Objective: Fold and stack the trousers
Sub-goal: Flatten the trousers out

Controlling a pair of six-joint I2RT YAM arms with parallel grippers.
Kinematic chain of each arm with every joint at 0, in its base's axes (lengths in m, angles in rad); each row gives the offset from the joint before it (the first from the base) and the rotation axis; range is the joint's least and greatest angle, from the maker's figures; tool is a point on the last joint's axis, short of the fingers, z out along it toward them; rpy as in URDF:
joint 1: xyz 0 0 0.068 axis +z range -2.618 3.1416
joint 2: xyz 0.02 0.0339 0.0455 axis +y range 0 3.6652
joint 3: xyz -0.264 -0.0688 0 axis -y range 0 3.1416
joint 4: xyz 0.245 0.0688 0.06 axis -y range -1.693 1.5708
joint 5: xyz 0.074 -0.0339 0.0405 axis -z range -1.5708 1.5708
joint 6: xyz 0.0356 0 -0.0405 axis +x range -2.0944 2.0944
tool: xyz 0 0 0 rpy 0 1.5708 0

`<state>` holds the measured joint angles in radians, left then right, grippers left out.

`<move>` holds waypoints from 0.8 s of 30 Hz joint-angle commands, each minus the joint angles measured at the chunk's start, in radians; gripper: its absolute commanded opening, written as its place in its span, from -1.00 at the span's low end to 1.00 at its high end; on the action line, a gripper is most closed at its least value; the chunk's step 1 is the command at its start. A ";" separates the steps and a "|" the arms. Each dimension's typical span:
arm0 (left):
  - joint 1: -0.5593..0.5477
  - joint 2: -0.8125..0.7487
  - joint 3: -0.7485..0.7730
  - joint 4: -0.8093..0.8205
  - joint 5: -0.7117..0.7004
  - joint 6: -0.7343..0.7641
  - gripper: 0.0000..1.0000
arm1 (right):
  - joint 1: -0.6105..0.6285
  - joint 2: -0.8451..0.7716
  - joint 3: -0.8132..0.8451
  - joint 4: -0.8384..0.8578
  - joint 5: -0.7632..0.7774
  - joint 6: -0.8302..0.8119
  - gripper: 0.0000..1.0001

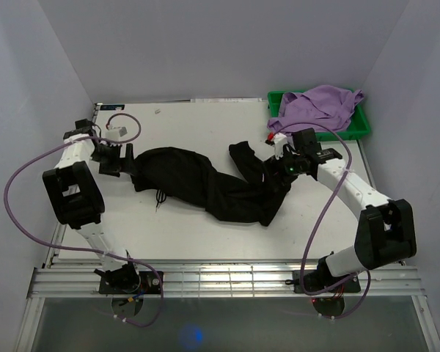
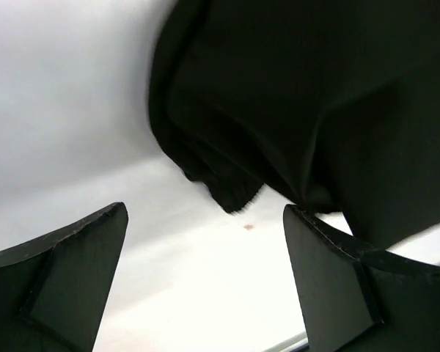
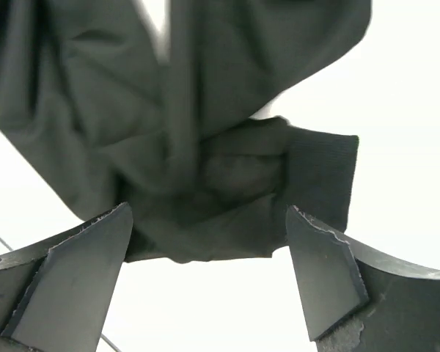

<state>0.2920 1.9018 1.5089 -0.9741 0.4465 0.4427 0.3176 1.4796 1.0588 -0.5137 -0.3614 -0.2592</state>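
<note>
While left gripper [image 2: 205, 213] and right gripper [image 3: 207, 213] gape unclenched, trousers [image 1: 205, 183] sprawl crumpled, long axis left-right.

**Non-task items: bin, garment, table surface**

Green bin [image 1: 352, 130] stands at the far right corner, beyond the jaws of the right gripper [image 1: 273, 169] and apart from them. Lilac garment [image 1: 319, 104] is heaped inside, spilling over the rim nearest those jaws. White table [image 1: 198, 125] lies beneath both jaw sets. A small tan speck [image 2: 248, 226] sits between the jaws of the left gripper [image 2: 205, 210].
</note>
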 commanded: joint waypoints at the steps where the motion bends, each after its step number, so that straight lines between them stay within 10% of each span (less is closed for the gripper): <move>1: 0.068 -0.116 -0.120 0.001 0.208 -0.088 0.94 | 0.059 -0.073 -0.048 -0.083 -0.065 -0.086 0.80; 7: 0.095 -0.205 -0.405 0.233 0.380 -0.374 0.89 | 0.227 -0.120 -0.186 0.064 0.068 -0.126 0.83; 17: 0.096 -0.198 -0.605 0.575 0.224 -0.645 0.81 | 0.431 -0.118 -0.394 0.388 0.387 -0.215 0.95; 24: 0.095 -0.162 -0.610 0.672 0.118 -0.699 0.36 | 0.451 -0.045 -0.473 0.633 0.561 -0.232 0.69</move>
<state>0.3878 1.7153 0.9070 -0.3889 0.6891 -0.2367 0.7650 1.3975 0.6262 -0.0437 0.0647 -0.4629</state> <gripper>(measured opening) 0.712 0.875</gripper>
